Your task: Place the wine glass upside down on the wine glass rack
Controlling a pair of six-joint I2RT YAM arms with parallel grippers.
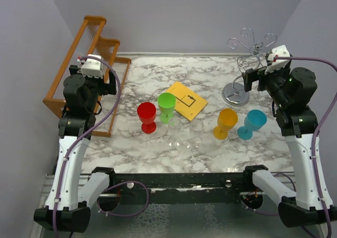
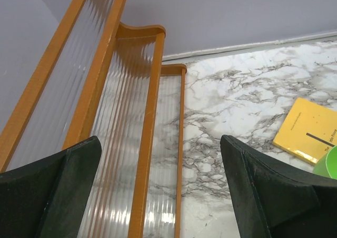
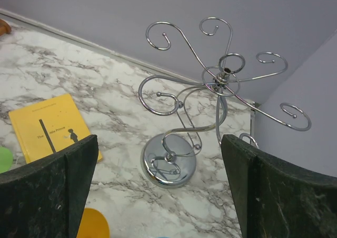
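Note:
Two clear wine glasses (image 1: 174,132) (image 1: 195,135) stand upright near the table's middle, faint against the marble. The wine glass rack (image 1: 236,93), a silver wire stand on a round shiny base, stands at the back right, its curled arms (image 1: 254,41) up high. The right wrist view looks down on the rack's base (image 3: 168,160) and twisted stem. My right gripper (image 1: 250,79) (image 3: 159,139) hangs open beside the rack, nothing between its fingers. My left gripper (image 1: 108,84) (image 2: 159,143) is open and empty over the wooden rack, far from the glasses.
An orange-brown wooden slatted rack (image 1: 84,64) (image 2: 150,117) fills the left edge. Red (image 1: 147,117), green (image 1: 166,106), orange (image 1: 226,123) and blue (image 1: 253,123) goblets stand round the clear glasses. A yellow book (image 1: 185,100) (image 3: 50,127) lies behind them.

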